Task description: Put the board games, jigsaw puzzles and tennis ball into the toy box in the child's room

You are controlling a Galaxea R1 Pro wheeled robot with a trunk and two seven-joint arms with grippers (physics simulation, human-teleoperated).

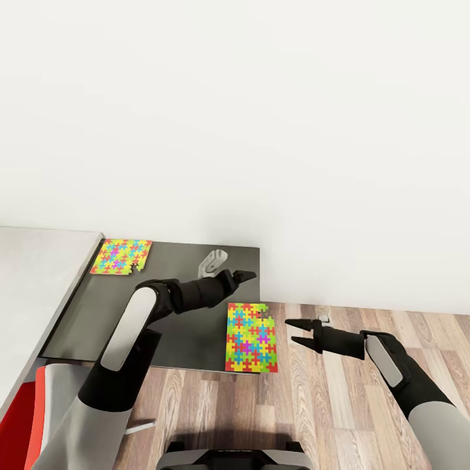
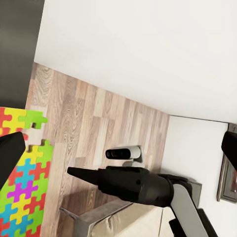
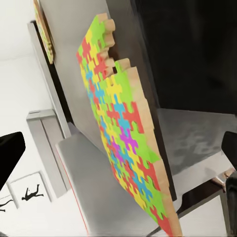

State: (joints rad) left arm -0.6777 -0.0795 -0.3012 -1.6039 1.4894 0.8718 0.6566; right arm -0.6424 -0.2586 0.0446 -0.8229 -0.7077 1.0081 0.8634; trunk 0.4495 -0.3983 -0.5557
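Note:
Two jigsaw puzzles lie on the table's dark-grey section (image 1: 183, 326). One puzzle (image 1: 121, 256) sits at its far left corner, beside the pale table top (image 1: 32, 274). The other puzzle (image 1: 251, 337) lies at the near right corner, overhanging the edge; it also appears in both wrist views (image 2: 19, 187) (image 3: 123, 143). My left gripper (image 1: 247, 275) hovers open above the dark section, just beyond the near puzzle. My right gripper (image 1: 290, 331) is open over the floor, a little right of that puzzle's edge, with its fingertips (image 2: 74, 172) pointing at it.
The pale grey shape (image 1: 212, 261) above the dark section is my left arm's wrist camera. The small white-and-black device (image 1: 323, 318) above the wood floor (image 1: 365, 405) is my right arm's wrist camera. A red and grey object (image 1: 19, 418) stands at the near left.

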